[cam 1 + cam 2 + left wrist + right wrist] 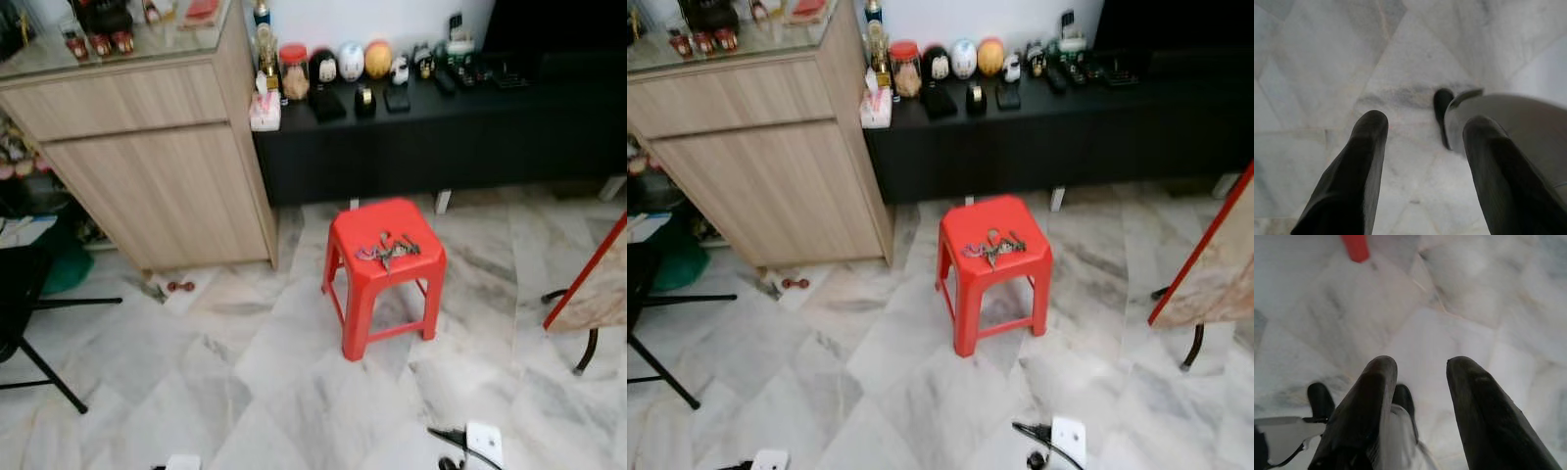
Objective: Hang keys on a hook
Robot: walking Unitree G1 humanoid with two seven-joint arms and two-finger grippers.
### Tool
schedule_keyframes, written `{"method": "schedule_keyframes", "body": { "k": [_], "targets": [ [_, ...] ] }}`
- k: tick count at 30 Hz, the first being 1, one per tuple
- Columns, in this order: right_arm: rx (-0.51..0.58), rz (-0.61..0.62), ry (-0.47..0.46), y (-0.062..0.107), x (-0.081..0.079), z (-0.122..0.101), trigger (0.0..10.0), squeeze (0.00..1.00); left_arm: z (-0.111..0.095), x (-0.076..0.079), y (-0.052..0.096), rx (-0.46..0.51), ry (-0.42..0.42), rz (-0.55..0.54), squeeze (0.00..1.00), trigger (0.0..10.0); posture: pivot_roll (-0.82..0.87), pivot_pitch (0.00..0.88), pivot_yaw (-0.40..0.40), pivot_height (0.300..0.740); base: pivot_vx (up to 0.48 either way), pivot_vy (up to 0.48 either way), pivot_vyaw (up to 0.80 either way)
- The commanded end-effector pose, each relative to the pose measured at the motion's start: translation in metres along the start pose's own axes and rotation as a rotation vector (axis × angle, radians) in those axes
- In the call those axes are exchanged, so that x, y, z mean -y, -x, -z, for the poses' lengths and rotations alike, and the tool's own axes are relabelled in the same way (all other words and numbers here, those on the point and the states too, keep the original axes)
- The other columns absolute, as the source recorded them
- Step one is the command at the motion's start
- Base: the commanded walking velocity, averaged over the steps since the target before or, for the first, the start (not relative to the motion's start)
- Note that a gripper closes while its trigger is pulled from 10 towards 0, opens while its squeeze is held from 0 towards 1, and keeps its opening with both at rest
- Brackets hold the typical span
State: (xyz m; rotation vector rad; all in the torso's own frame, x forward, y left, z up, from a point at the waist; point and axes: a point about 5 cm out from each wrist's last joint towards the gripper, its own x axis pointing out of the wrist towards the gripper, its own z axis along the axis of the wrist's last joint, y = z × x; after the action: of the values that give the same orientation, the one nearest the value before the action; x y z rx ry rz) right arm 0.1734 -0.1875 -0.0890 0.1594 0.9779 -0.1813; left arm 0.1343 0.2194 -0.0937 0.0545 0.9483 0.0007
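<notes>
Left eye view — keys (pixel 388 247) on red stool (pixel 387 235) | ahead of both tools, right tool (pixel 1418 367) nearer | both tools spread, empty

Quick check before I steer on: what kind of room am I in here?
Most likely a home living room. A low black console along the wall carries ornaments and remotes, a wooden cabinet stands beside it, and the floor is marble tile. The keys lie on a red plastic stool.
</notes>
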Motion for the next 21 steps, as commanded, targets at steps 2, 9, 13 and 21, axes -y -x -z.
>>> {"method": "schedule_keyframes", "body": {
  "k": [2, 9, 13, 21],
  "targets": [
    [-0.024, -0.016, -0.004, 0.0007, -0.0061, 0.0073, 10.0, 0.00, 0.0078, -0.0055, 0.0030, -0.028, 0.005, -0.012, 0.00, 10.0, -0.17, 0.107, 0.028, 0.740, 0.339, 0.000, 0.00],
    [-0.022, -0.010, -0.012, 0.0005, -0.0059, 0.0065, 10.0, 0.00, 0.0073, -0.0052, 0.0028, -0.026, 0.011, -0.008, 0.00, 10.0, -0.17, 0.106, 0.028, 0.740, 0.338, 0.000, 0.00],
    [-0.015, -0.013, -0.015, 0.0004, -0.0066, 0.0054, 10.0, 0.00, 0.0070, -0.0050, 0.0027, -0.024, 0.015, -0.007, 0.00, 10.0, -0.17, 0.105, 0.027, 0.740, 0.338, 0.000, 0.00],
    [-0.013, -0.018, -0.013, 0.0002, -0.0070, 0.0047, 10.0, 0.00, 0.0067, -0.0048, 0.0026, -0.024, 0.015, -0.004, 0.00, 10.0, -0.17, 0.105, 0.026, 0.740, 0.341, 0.000, 0.00]
  ]
}}
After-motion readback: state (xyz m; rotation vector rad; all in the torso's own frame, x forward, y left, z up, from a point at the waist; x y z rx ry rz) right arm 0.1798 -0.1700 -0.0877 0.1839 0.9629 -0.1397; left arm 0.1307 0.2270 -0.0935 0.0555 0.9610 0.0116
